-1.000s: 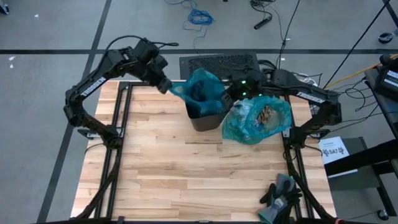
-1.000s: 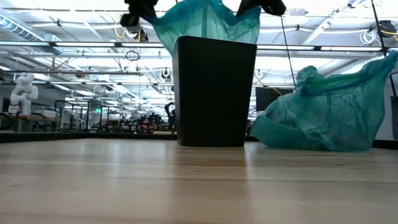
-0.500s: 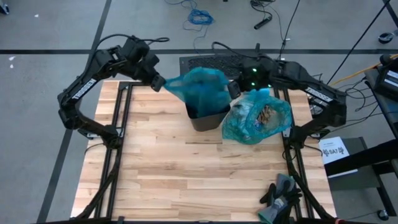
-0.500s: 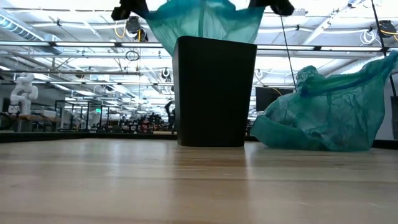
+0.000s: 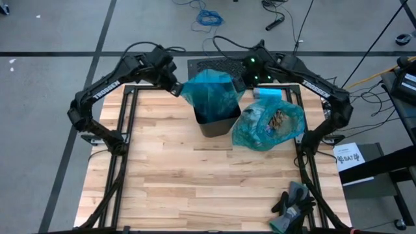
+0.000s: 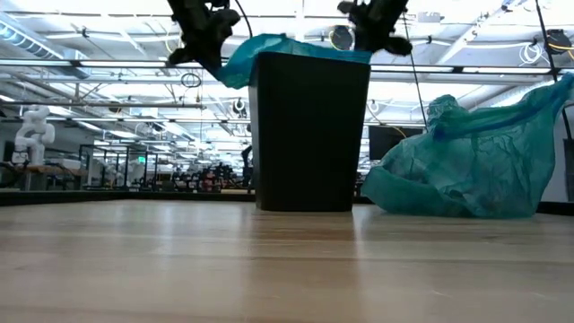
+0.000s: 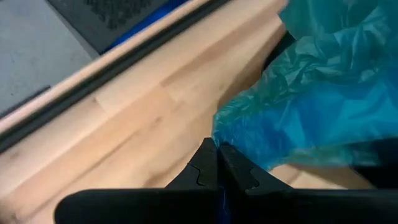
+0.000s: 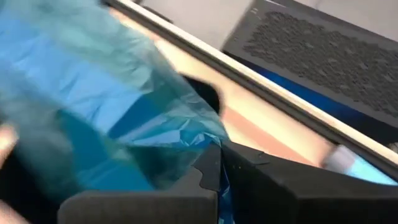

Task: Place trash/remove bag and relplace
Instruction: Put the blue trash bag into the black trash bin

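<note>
So the trash (image 5: pixel 276 121) is all sitting inside an open teal bag (image 5: pixel 268 125) lying on the table (image 5: pixel 169 169), right beside the black bin (image 5: pixel 216 122). A fresh teal liner (image 5: pixel 209 94) is draped over the bin's mouth. The left gripper (image 5: pixel 176 89) is pinched closed on the liner's one edge, and the right gripper (image 5: pixel 242 82) is clamped on the opposite edge. Dark gloves (image 5: pixel 292 201) lie near the table's corner.

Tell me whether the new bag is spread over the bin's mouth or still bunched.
Spread, partly. The new bag is stretched across the bin between the shut left hand and right hand, its edge draped over the rim.
</note>
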Action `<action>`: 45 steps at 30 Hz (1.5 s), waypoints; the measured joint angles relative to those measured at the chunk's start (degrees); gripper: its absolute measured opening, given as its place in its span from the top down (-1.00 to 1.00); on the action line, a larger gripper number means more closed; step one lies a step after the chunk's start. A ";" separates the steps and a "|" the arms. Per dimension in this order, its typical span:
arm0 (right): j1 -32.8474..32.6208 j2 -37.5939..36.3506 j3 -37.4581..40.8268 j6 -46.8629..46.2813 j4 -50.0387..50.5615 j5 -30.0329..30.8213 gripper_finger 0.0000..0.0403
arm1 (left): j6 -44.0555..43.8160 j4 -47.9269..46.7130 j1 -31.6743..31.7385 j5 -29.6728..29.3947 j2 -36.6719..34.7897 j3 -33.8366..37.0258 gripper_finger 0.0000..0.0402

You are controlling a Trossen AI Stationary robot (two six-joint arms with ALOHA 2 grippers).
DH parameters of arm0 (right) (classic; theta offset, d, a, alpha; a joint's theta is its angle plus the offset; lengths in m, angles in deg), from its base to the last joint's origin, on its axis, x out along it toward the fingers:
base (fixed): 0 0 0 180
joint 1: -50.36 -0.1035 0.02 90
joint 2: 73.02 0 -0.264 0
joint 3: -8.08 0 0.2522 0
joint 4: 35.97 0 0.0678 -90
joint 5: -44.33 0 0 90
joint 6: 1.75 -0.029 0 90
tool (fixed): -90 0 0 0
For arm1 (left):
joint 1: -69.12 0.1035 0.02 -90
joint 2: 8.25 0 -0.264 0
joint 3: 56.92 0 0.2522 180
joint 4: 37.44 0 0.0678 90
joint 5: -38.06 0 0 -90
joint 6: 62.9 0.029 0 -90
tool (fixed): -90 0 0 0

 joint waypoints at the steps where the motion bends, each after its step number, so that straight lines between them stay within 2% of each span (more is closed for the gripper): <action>1: 0.81 0.79 0.00 0.29 -0.02 -0.02 1.00 | -0.02 1.24 0.21 -0.01 0.00 0.34 1.00; 8: 5.19 7.25 0.01 2.55 -0.14 -4.62 1.00 | -0.59 2.65 1.53 -2.89 1.51 0.76 1.00; 12: 6.09 9.28 0.04 2.42 0.47 -7.11 1.00 | -1.10 -1.77 1.80 -3.15 4.09 0.78 1.00; 18: 7.45 10.74 0.04 2.43 6.89 -7.64 1.00 | 1.70 -8.09 1.14 -2.87 8.34 0.80 1.00; 27: 7.91 11.33 0.02 4.35 11.73 -14.86 1.00 | 3.46 -8.74 -0.90 4.14 9.42 0.80 1.00; 34: 6.97 9.76 0.02 4.58 13.30 -14.71 1.00 | 4.50 -11.58 -2.85 4.66 9.01 0.80 1.00; 45: 6.88 6.63 0.02 8.00 12.56 -13.94 1.00 | 6.19 -10.15 -3.66 4.57 7.63 0.80 0.93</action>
